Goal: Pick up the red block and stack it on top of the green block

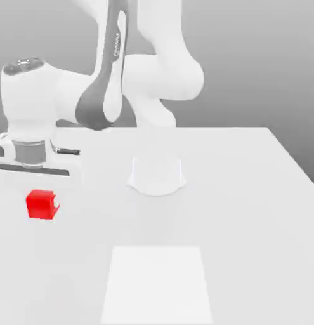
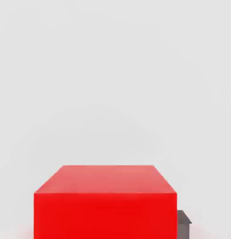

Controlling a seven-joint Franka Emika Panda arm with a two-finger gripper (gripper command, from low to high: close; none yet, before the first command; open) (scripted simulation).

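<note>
Fingers clamp the red block [image 1: 42, 204] from either side, judging by the dark finger pad [image 2: 183, 223] pressed against its flank in the hand view and by how the cube hangs directly beneath the gripper [image 1: 37, 190] in the exterior view. Seen from the hand camera, the block looms large and square-on, its top face broad and its front face flat, with bare pale surface beyond it. In the exterior view it sits at the far left of the white table [image 1: 261, 190], low under the wrist, though whether it rests on the surface or is raised just clear of it cannot be told. Nearer the middle stands the arm's round white base [image 1: 157, 176], and a lighter rectangular patch [image 1: 158, 284] lies on the tabletop towards the front. The green block cannot be placed from either view, so the destination remains unknown, and that is the main risk: a carry begun without a located target could end in a misaligned drop. Because the red cube is reportedly the larger of the two, an off-centre placement would probably tip it off the smaller one. A grip low or skewed on the faces could also let the block twist during transport.
</note>
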